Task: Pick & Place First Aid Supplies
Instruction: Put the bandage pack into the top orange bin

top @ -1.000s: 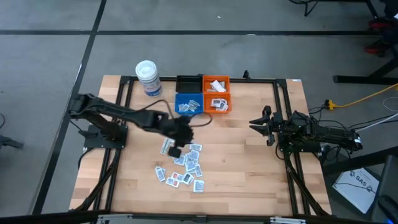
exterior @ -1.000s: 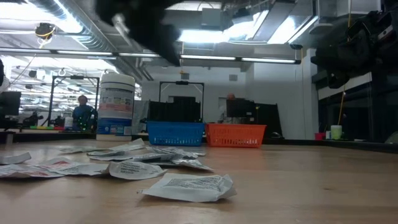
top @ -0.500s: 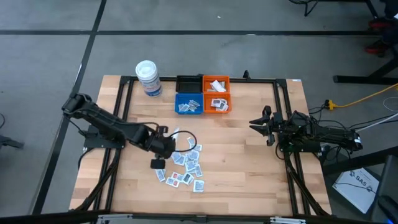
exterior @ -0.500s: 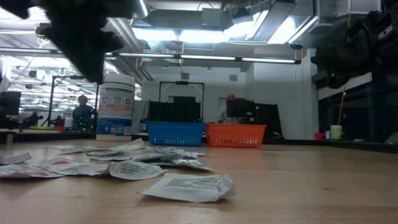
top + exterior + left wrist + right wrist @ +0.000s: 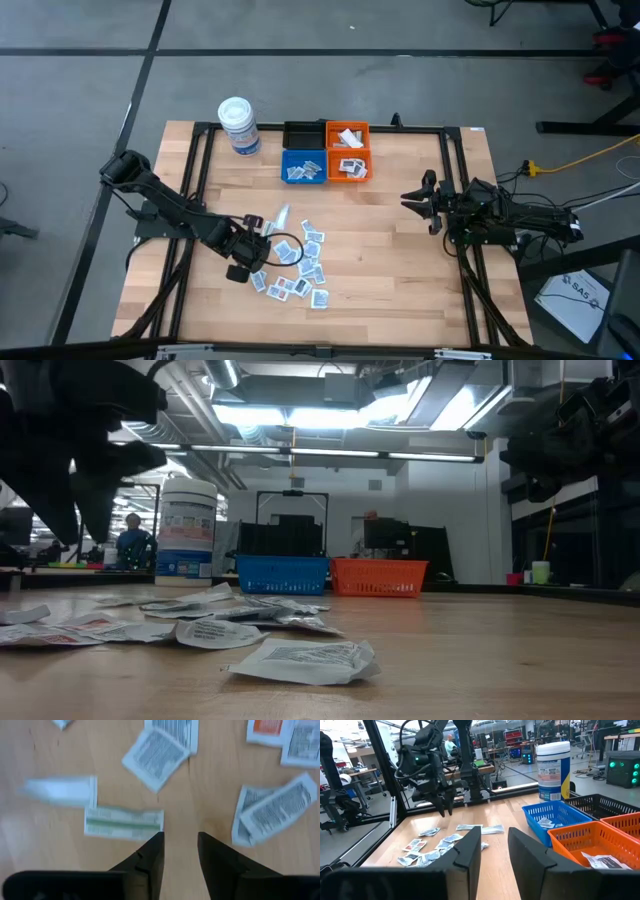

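Left gripper (image 5: 179,840) jaws parted with a narrow gap, nothing between them, hovering just above bare wood at the near-left edge of the sachet pile (image 5: 298,262). Closest pieces in the left wrist view: a green-striped strip (image 5: 123,823) just beside one fingertip, a crumpled printed sachet (image 5: 274,815) beside the other. Pile sits mid-table, left of centre; a few sachets already lie in the blue bin (image 5: 303,166) and orange bin (image 5: 347,150) at the far side, with a black bin (image 5: 303,134) behind the blue one and a white tub (image 5: 238,125) to their left.

Step looks like lining up the next pick. Best bet: shift over 1 isolated sachet, straddle its short edge, come down flat to the wood, then close, avoiding overlapped pieces.

Right gripper (image 5: 493,840) waits at the right table edge, jaws parted, empty.
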Action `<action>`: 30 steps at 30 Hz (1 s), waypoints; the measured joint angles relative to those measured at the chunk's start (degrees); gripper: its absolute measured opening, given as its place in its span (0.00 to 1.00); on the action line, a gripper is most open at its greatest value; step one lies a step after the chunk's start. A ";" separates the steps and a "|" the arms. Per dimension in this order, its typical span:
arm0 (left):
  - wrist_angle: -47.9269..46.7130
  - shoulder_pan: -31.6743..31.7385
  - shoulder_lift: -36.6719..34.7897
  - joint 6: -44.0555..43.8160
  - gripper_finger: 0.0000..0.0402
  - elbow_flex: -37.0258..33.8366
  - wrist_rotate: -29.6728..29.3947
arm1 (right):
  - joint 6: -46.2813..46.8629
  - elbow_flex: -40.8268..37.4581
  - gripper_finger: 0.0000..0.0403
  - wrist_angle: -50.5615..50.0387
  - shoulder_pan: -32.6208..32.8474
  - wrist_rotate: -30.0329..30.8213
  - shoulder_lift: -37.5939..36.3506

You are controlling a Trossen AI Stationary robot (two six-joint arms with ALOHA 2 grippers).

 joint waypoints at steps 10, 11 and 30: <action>9.21 3.64 0.02 7.88 0.49 -8.27 0.12 | 0.00 -0.02 0.25 0.00 0.02 0.02 0.00; 11.08 3.77 0.02 8.94 0.50 -9.17 0.10 | 0.01 -0.01 0.25 0.00 0.01 0.01 0.00; 25.51 10.74 -0.31 10.37 0.29 -18.27 6.97 | 0.00 -0.02 0.25 0.00 0.00 0.00 0.00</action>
